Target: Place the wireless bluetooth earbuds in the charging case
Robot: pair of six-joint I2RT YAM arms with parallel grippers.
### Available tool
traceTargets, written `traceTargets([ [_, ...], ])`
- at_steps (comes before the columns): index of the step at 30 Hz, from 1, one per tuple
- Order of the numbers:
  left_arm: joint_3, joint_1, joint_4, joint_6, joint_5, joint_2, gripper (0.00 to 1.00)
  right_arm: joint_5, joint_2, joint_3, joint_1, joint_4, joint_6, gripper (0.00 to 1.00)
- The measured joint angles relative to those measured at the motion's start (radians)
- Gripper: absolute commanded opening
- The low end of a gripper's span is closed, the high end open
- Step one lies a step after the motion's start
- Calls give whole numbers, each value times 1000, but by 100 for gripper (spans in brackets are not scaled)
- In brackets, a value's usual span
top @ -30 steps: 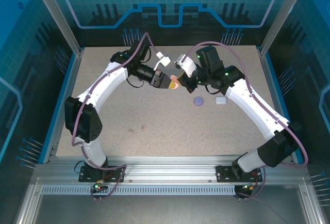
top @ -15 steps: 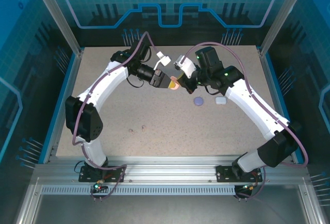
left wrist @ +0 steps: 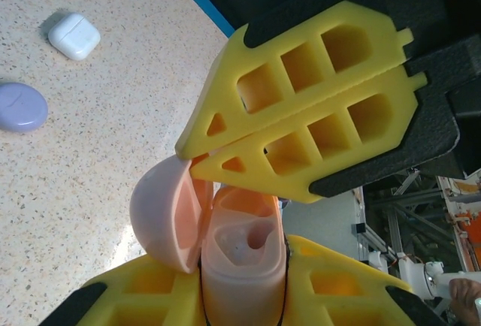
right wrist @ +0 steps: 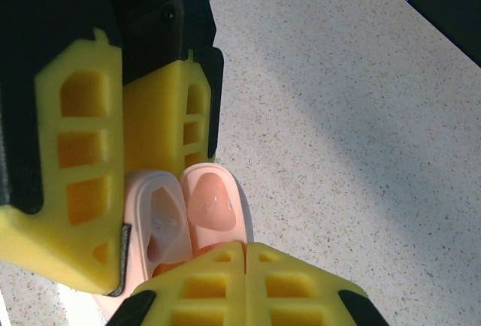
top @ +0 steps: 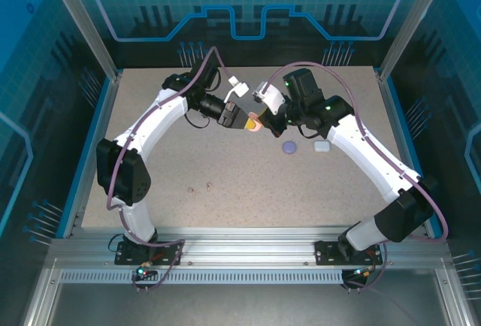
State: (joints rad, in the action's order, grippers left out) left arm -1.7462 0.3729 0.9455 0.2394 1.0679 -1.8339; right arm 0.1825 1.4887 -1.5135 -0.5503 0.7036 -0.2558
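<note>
At the near left of the desk [top: 338,191], two pink earbuds [top: 209,185] lie loose and close together, well apart from everything else. Farther back, toward the middle, the left fingers [left wrist: 150,296] are clenched on the body of the pink charging case [left wrist: 240,266] and hold it high above the desk. Its lid [left wrist: 161,209] is swung open to one side. The right fingers [right wrist: 195,288] are pressed tight together with nothing visible between them, and their tips touch the case where the lid meets the body. To the right, a purple case [top: 289,146] and a white case [top: 322,146] sit closed on the desk, just beside each other. The step in hand looks like opening and presenting the pink case. As far as the wrist views show, its wells look empty, so the pink pair has yet to go in. The next move calls for the right fingers to leave the lid, cross to the near left, spread, and pinch one tiny earbud so its stem can be lined up with a well. Meanwhile the left fingers must keep the case steady and its lid open.
</note>
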Motion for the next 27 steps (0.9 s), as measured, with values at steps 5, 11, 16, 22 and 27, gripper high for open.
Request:
traceTargets([
  [5, 0, 0, 0, 0, 1, 0, 1, -3, 0, -1, 0, 0, 0, 0],
  [11, 0, -1, -18, -1, 3, 0, 0, -23, 2, -15, -2, 5, 11, 18],
  [16, 54, -8, -93, -28, 2, 13, 0, -50, 1, -39, 13, -5, 66, 39],
  [22, 197, -58, -266, -131, -33, 79, 0, -3, -53, -38, 76, -25, 166, 50],
  [27, 318, -114, -436, -231, -123, 188, 0, 40, -131, -11, 87, -36, 282, 53],
])
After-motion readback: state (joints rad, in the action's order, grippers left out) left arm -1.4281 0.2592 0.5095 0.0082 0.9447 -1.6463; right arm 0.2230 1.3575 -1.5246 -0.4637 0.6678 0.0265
